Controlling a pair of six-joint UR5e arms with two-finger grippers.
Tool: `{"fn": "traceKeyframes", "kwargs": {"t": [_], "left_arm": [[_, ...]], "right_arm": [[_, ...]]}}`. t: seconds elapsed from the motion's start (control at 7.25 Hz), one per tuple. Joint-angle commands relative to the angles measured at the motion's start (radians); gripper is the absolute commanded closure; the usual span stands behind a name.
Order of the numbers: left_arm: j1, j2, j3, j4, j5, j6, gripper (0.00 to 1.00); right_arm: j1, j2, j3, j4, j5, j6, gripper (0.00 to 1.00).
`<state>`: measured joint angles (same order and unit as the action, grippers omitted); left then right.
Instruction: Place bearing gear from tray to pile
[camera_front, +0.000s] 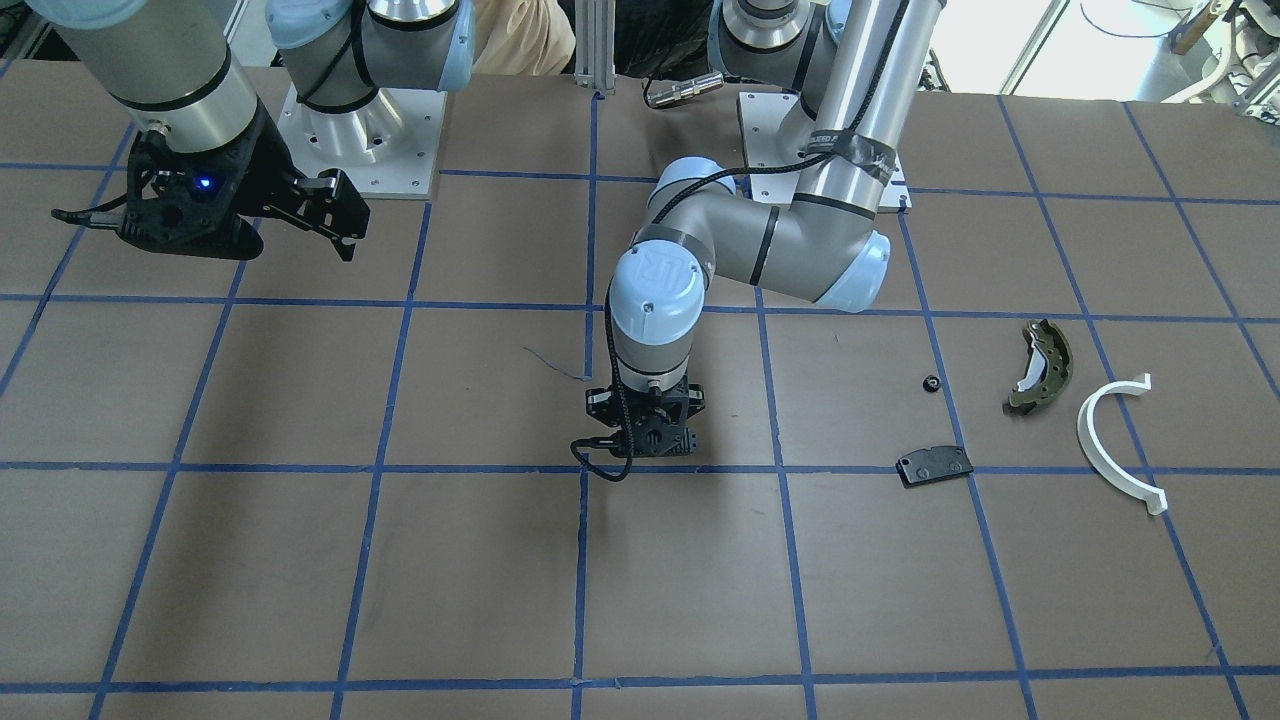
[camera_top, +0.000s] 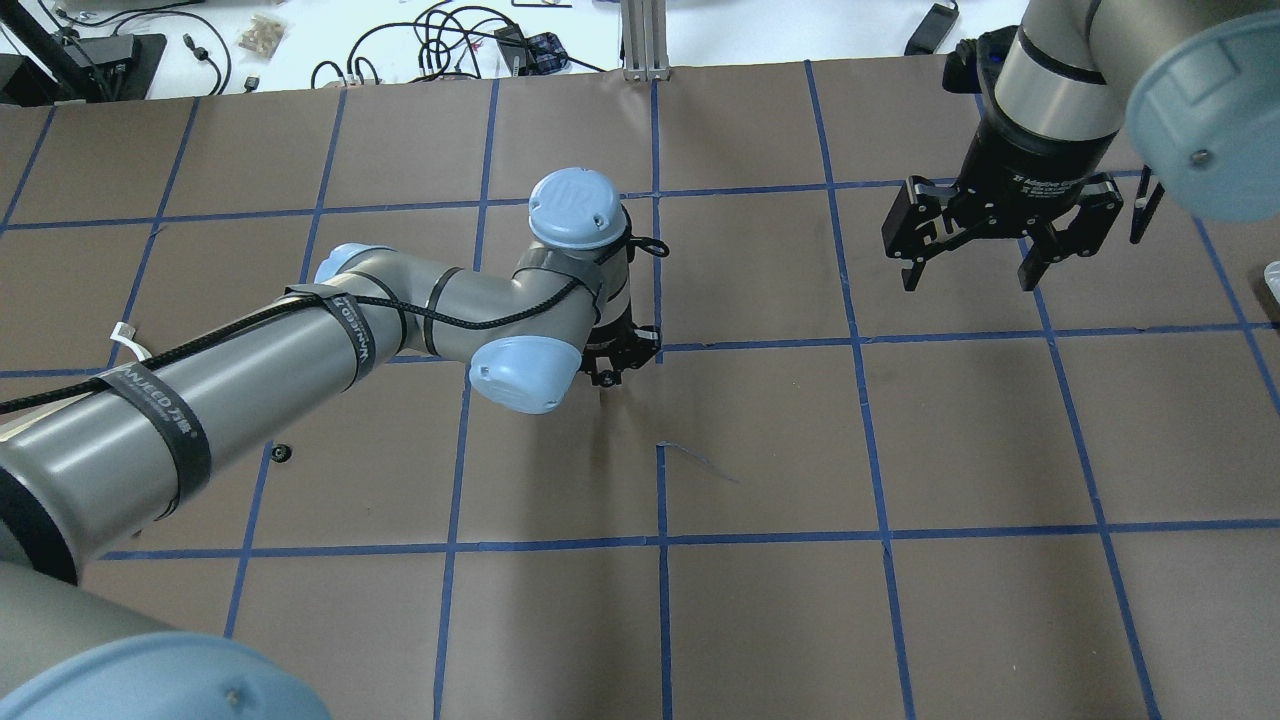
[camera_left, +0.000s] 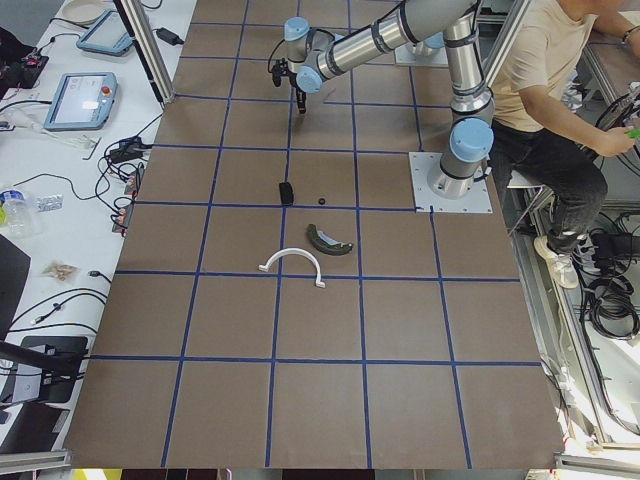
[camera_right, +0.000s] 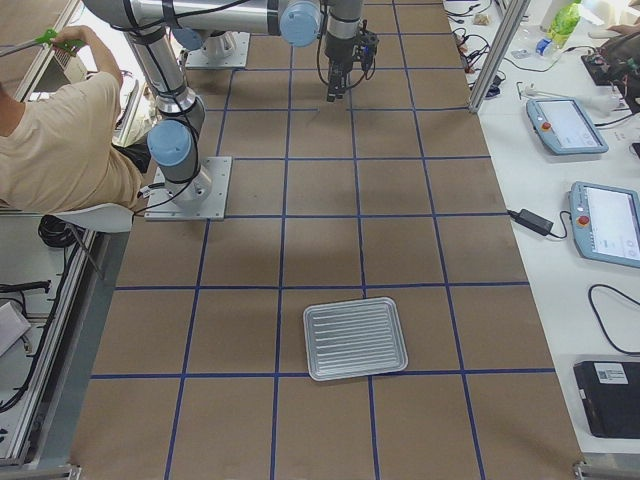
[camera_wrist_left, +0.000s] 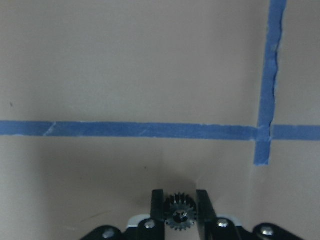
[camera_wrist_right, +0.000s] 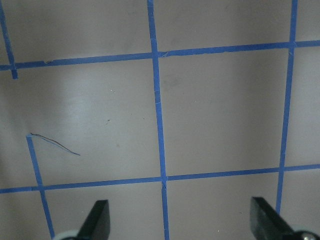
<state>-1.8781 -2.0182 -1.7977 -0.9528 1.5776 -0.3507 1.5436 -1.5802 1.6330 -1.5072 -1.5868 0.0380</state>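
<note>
Fingers (camera_wrist_left: 158, 206) of my left gripper (camera_wrist_left: 180, 199) are pinched on the bearing gear (camera_wrist_left: 180, 216) — one pad against its teeth on each side, with its toothed face and bore turned toward the wrist camera. Under it is only the brown table (camera_front: 300, 560) where two blue tape lines cross, so I am over the middle of the table and nowhere near a drop spot.

The pile lies off to my own left, which is the right side of the front view. The black pad (camera_front: 934, 464) is nearest, with a small dark part (camera_front: 930, 382) just behind it. The olive brake shoe (camera_front: 1042, 365) and the white half-ring (camera_front: 1115, 440) are farther out. As I judge it, the carry is a sideways sweep leftward.

The tray (camera_right: 355, 338) sits well apart at my right end. My right gripper (camera_top: 968, 278) hangs with its fingers spread and nothing in them — it is the farther arm.
</note>
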Motion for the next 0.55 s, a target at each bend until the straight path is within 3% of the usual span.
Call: {"fn": "traceKeyframes", "kwargs": {"t": [0.0, 0.14, 0.41], "left_arm": [[0.086, 0.115, -0.008, -0.178, 0.004, 0.191, 1.00], [0.156, 0.177, -0.024, -0.270, 0.004, 0.266, 1.00], [0.300, 0.292, -0.107, -0.313, 0.037, 0.416, 1.00]], "right_arm": [[0.001, 0.000, 0.001, 0.001, -0.004, -0.001, 0.00], [0.001, -0.001, 0.001, 0.001, -0.007, -0.001, 0.00], [0.001, -0.001, 0.001, 0.001, -0.010, -0.015, 0.00]]}}
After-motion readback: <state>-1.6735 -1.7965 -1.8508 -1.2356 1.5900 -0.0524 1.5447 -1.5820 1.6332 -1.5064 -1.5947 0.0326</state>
